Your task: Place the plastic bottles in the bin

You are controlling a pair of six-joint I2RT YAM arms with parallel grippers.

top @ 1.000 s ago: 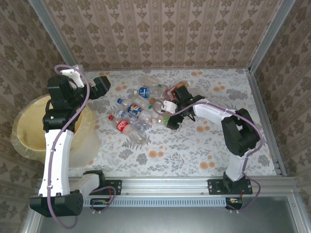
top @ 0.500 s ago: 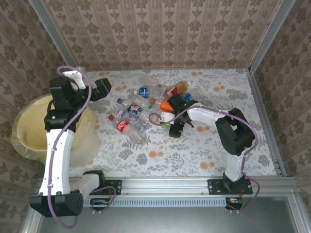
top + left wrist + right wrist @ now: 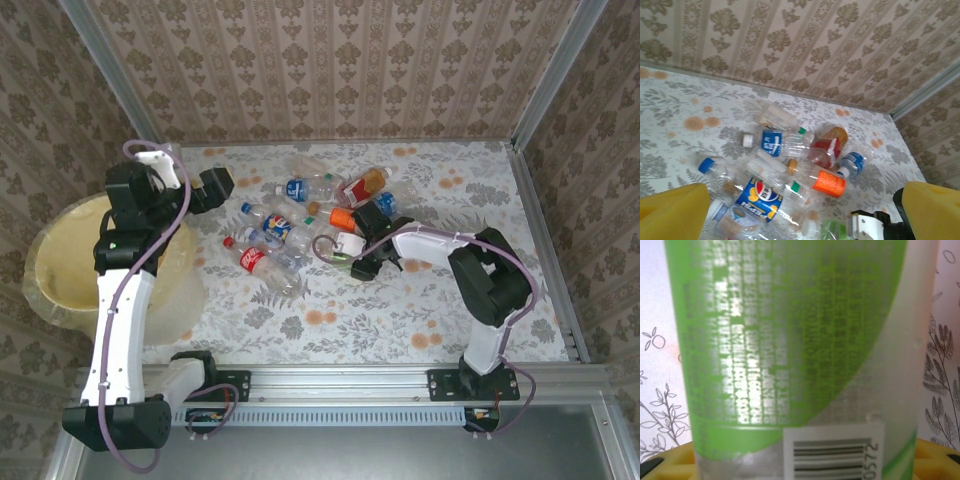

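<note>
Several plastic bottles (image 3: 285, 225) lie in a heap at mid-table, among them a Pepsi-labelled one (image 3: 757, 199), an orange-labelled one (image 3: 829, 183) and a red one (image 3: 825, 147). My right gripper (image 3: 356, 262) is low at the heap's right edge, shut on a green-labelled bottle (image 3: 790, 340) that lies on the table; its yellow pads (image 3: 935, 457) press the bottle's sides. That bottle (image 3: 343, 263) also shows from above. My left gripper (image 3: 215, 185) hangs open, with nothing between its pads (image 3: 672, 212), between the heap and the pale-yellow bin (image 3: 50, 260) at the left.
A blue-labelled bottle with a white cap (image 3: 747, 140) lies in the heap. Metal frame posts (image 3: 545, 85) and patterned walls close off the table at the back and sides. Bare flowered tabletop (image 3: 330, 320) lies in front of the heap.
The right gripper has dropped toward the near side of the heap and closed on the green-labelled bottle. The left gripper has drifted slightly right, still open.
</note>
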